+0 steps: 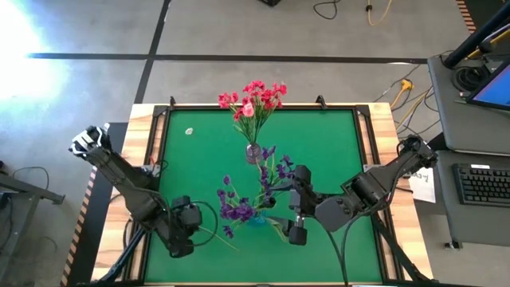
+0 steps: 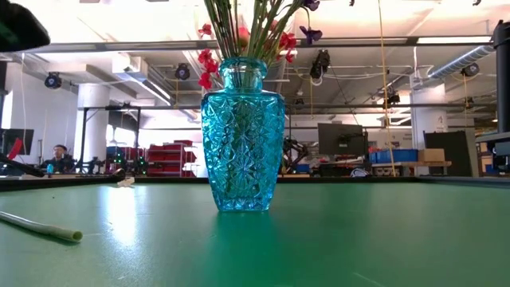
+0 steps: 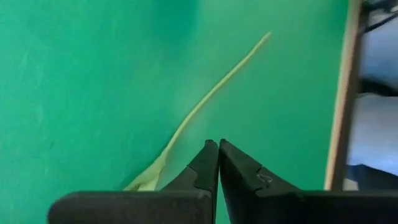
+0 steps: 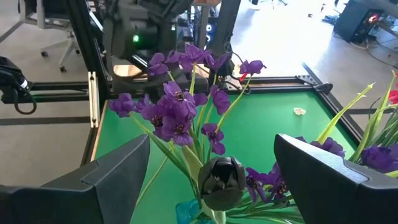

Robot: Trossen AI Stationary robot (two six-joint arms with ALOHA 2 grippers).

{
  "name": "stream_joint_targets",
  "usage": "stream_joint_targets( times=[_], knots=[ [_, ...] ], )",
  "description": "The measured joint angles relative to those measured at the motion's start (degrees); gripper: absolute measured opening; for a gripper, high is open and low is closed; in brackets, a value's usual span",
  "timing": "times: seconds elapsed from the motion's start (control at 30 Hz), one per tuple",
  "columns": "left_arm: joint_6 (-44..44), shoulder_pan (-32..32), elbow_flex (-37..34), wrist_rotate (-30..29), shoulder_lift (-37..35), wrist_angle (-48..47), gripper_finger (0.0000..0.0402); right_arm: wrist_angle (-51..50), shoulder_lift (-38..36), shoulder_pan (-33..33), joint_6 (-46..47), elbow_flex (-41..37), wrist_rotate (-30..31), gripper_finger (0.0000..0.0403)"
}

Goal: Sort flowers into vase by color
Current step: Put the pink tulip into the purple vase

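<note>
A blue cut-glass vase (image 2: 242,135) stands on the green table (image 1: 335,159) and holds purple flowers (image 4: 177,112) on green stems; a dark bud (image 4: 221,177) rises among them. Farther back, red flowers (image 1: 253,100) stand in a small vase (image 1: 253,151). My right gripper (image 4: 211,143) hovers open just right of the purple blooms, a finger on either side of the dark bud, touching nothing. My left gripper (image 3: 217,148) is shut, pointing down at the table's near left, beside a loose pale green stem (image 3: 208,99) that lies flat on the cloth.
A small white scrap (image 1: 190,131) lies at the far left of the table. The wooden table edge (image 3: 341,93) runs close to the left gripper. The loose stem's cut end (image 2: 68,234) lies at the left in the low view.
</note>
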Motion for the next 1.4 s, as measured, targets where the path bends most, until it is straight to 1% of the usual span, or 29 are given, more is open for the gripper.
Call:
stream_joint_targets(
  times=[0.13,0.27,0.43,0.57,0.73,0.83,1.17,1.4],
  knots=[
    [-5.61,0.49,0.0,2.77,2.35,-4.0,0.0027,0.0,0.0,0.0,-0.01,0.0,0.0,0.0336],
    [-6.17,0.6,0.02,3.84,4.86,-5.86,0.0074,0.0,0.0,0.0,-0.01,0.0,0.0,0.0336],
    [-1.09,1.66,0.02,3.83,9.69,-6.19,0.0133,0.0,0.0,0.0,-0.03,0.0,0.0,0.0336],
    [3.17,3.02,0.02,4.28,13.65,-6.47,0.0159,0.0,0.0,0.0,-0.01,0.0,0.0,0.0336],
    [8.14,3.86,0.02,5.98,17.6,-6.49,0.016,-0.01,0.0,0.0,-0.01,0.0,0.0,0.0336],
    [9.23,4.11,0.02,7.35,19.42,-6.59,0.0155,0.0,0.0,0.0,-0.01,0.0,0.0,0.0336],
    [9.86,4.11,0.02,8.13,21.81,-6.63,0.0132,0.0,0.0,0.0,-0.21,0.0,0.0,0.0336],
    [9.89,4.1,0.17,8.29,22.79,-6.44,0.01,-0.02,0.0,0.0,-0.21,0.0,0.0,0.0336]
  ],
)
